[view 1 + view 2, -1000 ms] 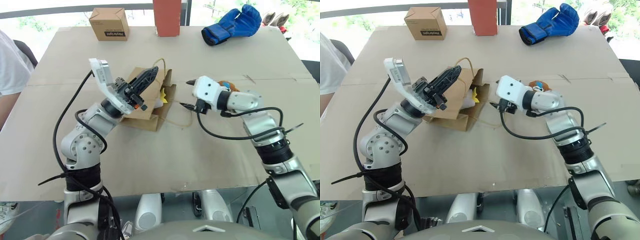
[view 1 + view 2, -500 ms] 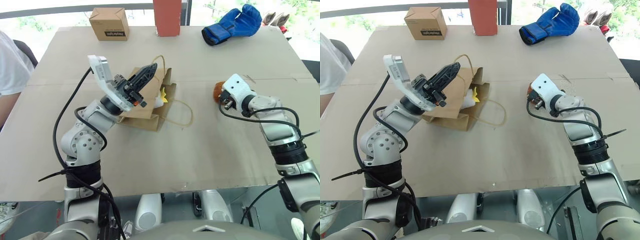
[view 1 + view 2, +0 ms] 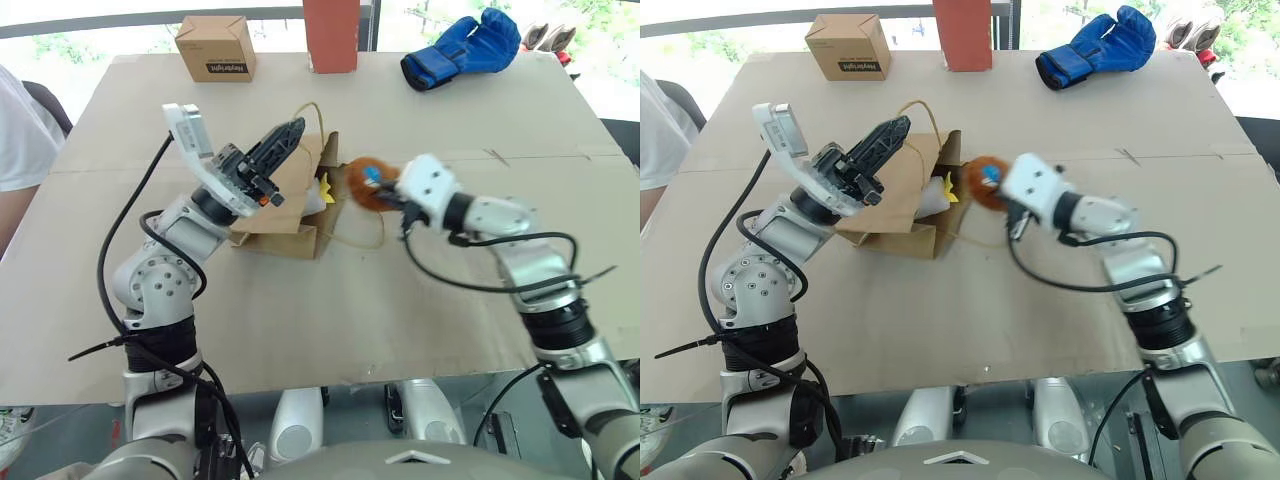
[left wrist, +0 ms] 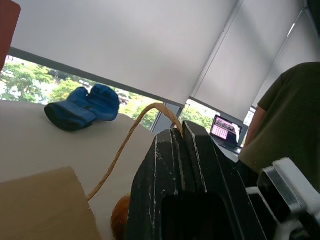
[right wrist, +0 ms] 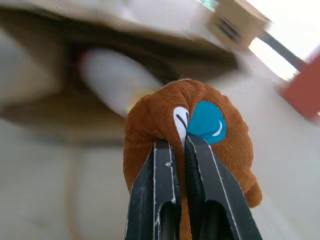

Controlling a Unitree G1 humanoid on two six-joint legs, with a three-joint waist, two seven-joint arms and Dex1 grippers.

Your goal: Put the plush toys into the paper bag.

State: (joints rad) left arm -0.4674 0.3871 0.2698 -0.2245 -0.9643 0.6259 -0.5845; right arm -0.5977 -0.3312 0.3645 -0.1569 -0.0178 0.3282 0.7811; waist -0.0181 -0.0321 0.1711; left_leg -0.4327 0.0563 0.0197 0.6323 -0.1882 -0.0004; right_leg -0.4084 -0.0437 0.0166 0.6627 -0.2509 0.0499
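Just changed: right gripper (image 3: 388, 195) back from the far right of the table, now swung in at the bag mouth with the brown plush toy (image 3: 362, 183); a moment ago out by the toy, jaws wide.
Right grip: pressed tight into the brown fur, pinching the toy by its face patch, plain in the right wrist view (image 5: 172, 150).
Brown toy: off the table, carried, just beside the open end of the paper bag (image 3: 285, 205), not yet inside.
White plush toy (image 3: 318, 198): already lying in the bag mouth, yellow bits poking out.
Left gripper (image 3: 278, 152): fingers clamped together on the bag's upper loop handle (image 3: 312, 112), same as before, lifting the top wall to hold the mouth open.
Meaning: one toy in, second at the threshold; likely only a short push inward and a release left.
Risk: toy may catch the bag edge or the lower handle loop lying on the table.
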